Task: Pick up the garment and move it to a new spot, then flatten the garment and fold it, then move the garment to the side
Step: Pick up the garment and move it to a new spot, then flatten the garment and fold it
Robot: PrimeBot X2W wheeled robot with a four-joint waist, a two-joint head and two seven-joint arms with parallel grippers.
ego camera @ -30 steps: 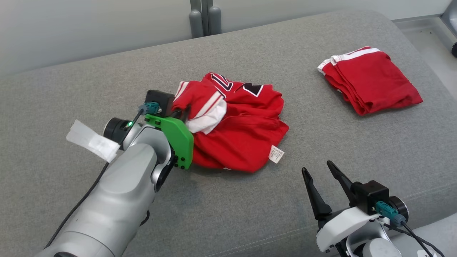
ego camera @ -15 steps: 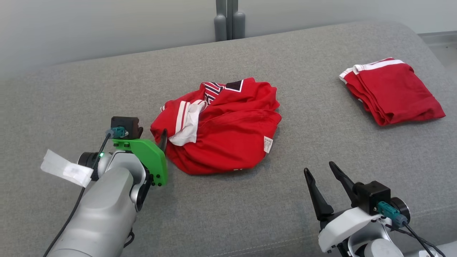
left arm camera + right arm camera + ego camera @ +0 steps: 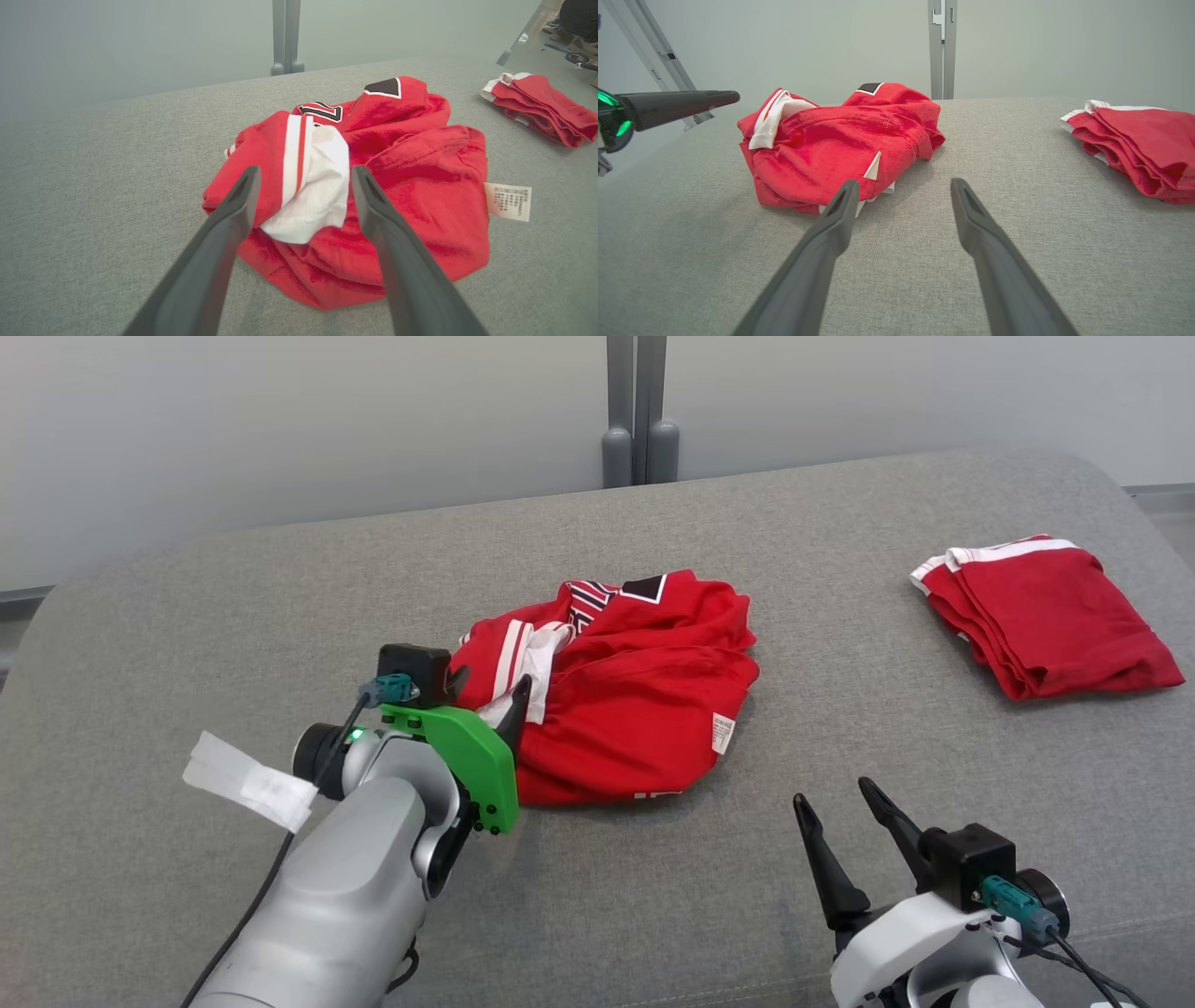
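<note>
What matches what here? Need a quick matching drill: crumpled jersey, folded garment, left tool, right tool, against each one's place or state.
Things:
1. crumpled jersey
2. folded garment
3. left tool
4. right tool

Place or state:
A. open, over bare grey cushion, clear of cloth
B. neat stack, far right
C. open, at the jersey's left edge by the white-striped sleeve
D. loose heap, middle of the surface

Pairs: 1-D, 2-B, 3-C, 4-A
</note>
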